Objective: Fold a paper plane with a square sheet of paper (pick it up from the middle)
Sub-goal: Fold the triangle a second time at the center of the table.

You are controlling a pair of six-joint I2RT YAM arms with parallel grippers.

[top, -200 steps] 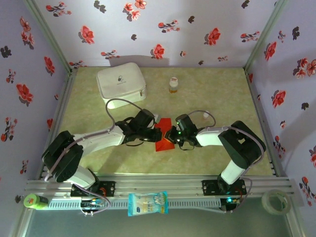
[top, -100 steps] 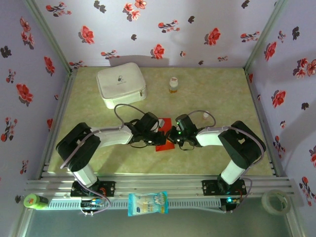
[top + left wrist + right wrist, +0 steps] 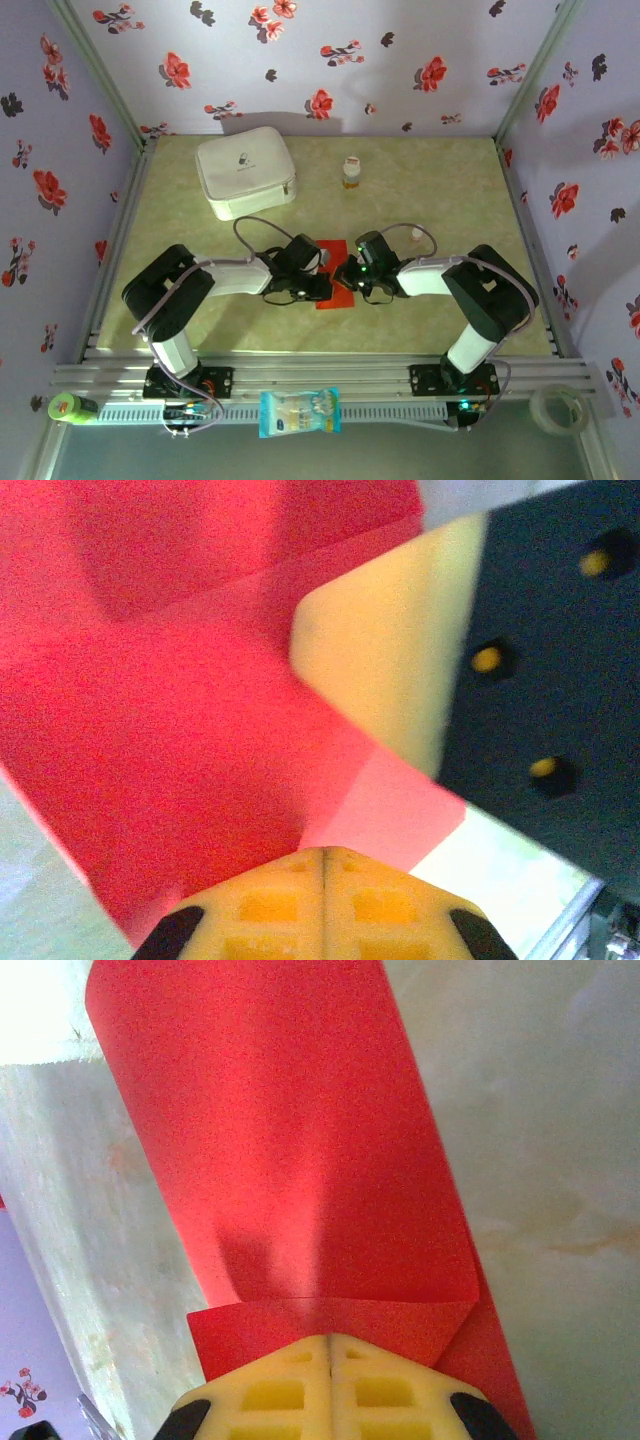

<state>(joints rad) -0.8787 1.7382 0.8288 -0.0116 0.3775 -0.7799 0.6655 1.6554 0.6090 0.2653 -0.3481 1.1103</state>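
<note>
The square sheet of paper (image 3: 335, 299) is bright red and lies partly folded on the table between both arms. In the right wrist view the paper (image 3: 290, 1140) stretches away from me, with a narrow folded flap (image 3: 330, 1320) just in front of my right gripper (image 3: 330, 1338). That gripper is shut, its tips resting on the flap. My left gripper (image 3: 325, 852) is shut too, tips down on the paper (image 3: 170, 730), with a yellow finger (image 3: 390, 670) of the right gripper close ahead. From above, the left gripper (image 3: 318, 281) and the right gripper (image 3: 350, 279) nearly meet over the sheet.
A white zip case (image 3: 245, 171) sits at the back left and a small bottle (image 3: 350, 172) at the back middle. On the front rail lie a blue-and-white snack packet (image 3: 299, 411), a tape roll (image 3: 558, 407) and a green object (image 3: 65, 406).
My left arm has swung its elbow inward and its gripper has come down onto the paper. The right arm has stayed still.
</note>
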